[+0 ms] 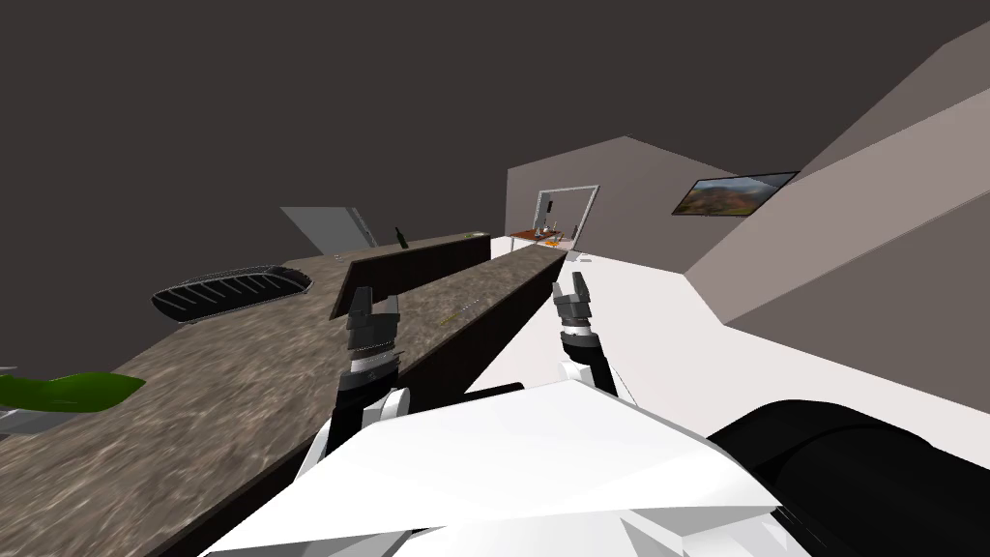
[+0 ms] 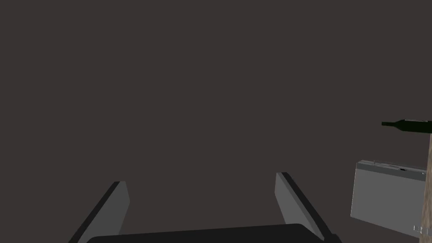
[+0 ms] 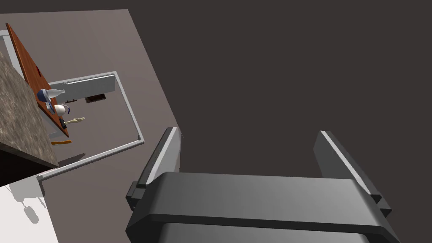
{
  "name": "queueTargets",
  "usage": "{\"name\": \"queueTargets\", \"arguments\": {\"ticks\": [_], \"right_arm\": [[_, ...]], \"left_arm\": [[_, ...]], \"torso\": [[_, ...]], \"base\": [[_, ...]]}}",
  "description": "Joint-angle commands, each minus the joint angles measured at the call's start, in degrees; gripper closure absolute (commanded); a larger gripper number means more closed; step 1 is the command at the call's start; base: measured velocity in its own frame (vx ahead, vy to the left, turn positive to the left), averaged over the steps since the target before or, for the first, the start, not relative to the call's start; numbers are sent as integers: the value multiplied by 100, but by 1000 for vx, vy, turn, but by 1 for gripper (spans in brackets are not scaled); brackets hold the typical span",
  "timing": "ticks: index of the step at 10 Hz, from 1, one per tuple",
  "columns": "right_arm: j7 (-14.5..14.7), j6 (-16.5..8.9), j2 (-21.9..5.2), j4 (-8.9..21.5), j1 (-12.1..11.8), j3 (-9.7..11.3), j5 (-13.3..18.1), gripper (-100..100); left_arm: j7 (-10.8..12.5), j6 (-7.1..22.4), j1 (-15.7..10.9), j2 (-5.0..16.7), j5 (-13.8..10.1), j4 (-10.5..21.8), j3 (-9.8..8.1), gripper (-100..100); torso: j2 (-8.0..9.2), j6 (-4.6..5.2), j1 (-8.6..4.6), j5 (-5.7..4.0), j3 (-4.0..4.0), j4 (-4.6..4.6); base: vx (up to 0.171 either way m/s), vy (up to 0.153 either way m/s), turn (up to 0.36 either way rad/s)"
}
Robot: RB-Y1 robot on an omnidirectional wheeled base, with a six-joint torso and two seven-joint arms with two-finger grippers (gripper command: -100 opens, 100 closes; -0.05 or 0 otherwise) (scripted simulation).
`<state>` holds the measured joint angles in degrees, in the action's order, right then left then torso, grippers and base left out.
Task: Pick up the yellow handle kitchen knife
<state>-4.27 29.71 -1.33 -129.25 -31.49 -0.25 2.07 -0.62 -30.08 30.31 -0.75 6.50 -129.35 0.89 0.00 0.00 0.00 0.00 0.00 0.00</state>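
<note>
A thin knife (image 1: 462, 310) with a yellowish handle and a pale blade lies on the mottled stone counter (image 1: 193, 406), near its right edge. It is small in the head view. My left gripper (image 1: 374, 302) hangs over the counter, short of the knife and slightly left of it, with its fingers open and nothing between them. In the left wrist view the left gripper (image 2: 202, 198) faces a plain dark wall. My right gripper (image 1: 570, 287) is raised over the white floor, right of the counter, and also stands open and unloaded (image 3: 249, 152).
A dark raised ledge (image 1: 416, 266) runs along the counter behind the knife, with a dark bottle (image 1: 400, 237) past it. A black slatted rack (image 1: 232, 290) sits at the left and a green object (image 1: 68, 390) nearer me. A doorway (image 1: 566, 215) opens far ahead.
</note>
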Motion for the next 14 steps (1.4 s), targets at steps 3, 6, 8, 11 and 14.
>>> {"name": "queueTargets", "arguments": {"ticks": [3,6,8,11,14], "right_arm": [[0,0,0,0,0,0,0,0],[0,0,1,0,1,1,0,0],[0,0,1,0,1,1,0,0],[0,0,1,0,1,1,0,0],[0,0,1,0,1,1,0,0]], "left_arm": [[56,297,-303,431,-63,224,-42,-100],[155,752,-816,740,-167,601,-120,-100],[196,1036,-1055,820,-210,761,-154,-100],[292,1467,-1521,960,-305,1128,-233,-100],[345,1853,-1827,1023,-357,1334,-278,-100]], "torso": [[8,1,-12,-2,4,2],[23,1,-29,-6,13,5],[20,0,-28,-7,12,5],[20,0,-26,-6,12,5],[16,0,-24,-5,9,3]], "base": [[-30,-38,1],[-68,-83,4],[-49,-62,5],[-57,-72,5],[-44,-60,4]]}}
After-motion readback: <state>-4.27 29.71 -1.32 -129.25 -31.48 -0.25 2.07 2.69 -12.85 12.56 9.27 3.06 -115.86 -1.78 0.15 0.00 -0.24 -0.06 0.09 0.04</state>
